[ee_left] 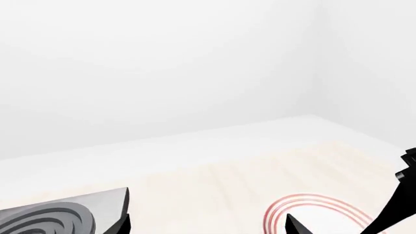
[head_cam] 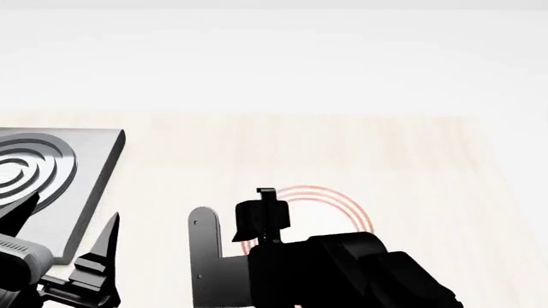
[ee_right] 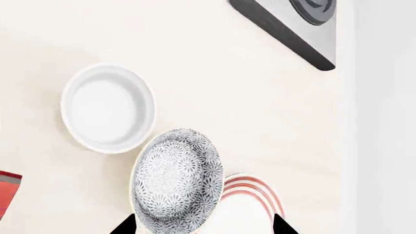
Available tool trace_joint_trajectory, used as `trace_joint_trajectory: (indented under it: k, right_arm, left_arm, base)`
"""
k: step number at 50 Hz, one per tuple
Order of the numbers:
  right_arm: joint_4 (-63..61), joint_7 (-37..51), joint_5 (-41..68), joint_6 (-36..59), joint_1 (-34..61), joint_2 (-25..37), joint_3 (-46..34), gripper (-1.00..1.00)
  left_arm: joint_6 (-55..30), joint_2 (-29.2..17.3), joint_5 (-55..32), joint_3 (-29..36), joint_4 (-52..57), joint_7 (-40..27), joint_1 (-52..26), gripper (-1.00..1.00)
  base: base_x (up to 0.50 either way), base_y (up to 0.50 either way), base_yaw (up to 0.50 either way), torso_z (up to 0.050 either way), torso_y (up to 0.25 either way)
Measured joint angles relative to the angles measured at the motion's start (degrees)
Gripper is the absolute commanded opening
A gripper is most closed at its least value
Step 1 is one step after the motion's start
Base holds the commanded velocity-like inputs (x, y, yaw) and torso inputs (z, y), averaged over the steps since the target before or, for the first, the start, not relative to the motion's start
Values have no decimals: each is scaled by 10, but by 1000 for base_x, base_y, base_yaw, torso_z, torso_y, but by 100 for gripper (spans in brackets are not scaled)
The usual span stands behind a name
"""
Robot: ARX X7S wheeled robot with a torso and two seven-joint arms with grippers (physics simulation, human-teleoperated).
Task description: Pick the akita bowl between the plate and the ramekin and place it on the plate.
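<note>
In the right wrist view the akita bowl (ee_right: 175, 178) shows its grey-and-white speckled inside to the camera. It lies beside the white ramekin (ee_right: 107, 107) and overlaps the rim of the red-ringed plate (ee_right: 252, 202). My right gripper (ee_right: 202, 228) hangs open above the bowl and plate, its fingertips wide apart on either side and holding nothing. In the head view my right arm (head_cam: 342, 269) hides the bowl and ramekin, and only part of the plate (head_cam: 347, 205) shows. My left gripper (ee_left: 209, 229) is open and empty, left of the plate (ee_left: 312, 207).
A grey hob with dark concentric rings (head_cam: 51, 170) sits at the table's left, close to my left gripper (head_cam: 64, 234). A red object (ee_right: 7, 192) shows at the edge of the right wrist view. The pale wooden tabletop (head_cam: 411, 160) ends at a white wall.
</note>
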Motion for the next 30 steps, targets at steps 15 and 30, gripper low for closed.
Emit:
trace_joint_trajectory:
  k: [15, 30]
  right_arm:
    - [49, 0, -3, -26, -10, -17, -12, 100]
    - [81, -9, -6, -45, -17, -33, -28, 100]
  left_arm:
    - [4, -1, -1, 1, -3, 0, 1, 100]
    - [7, -2, -3, 2, -7, 0, 1, 100]
  base:
    - [0, 0, 0, 0, 0]
    - [0, 0, 0, 0, 0]
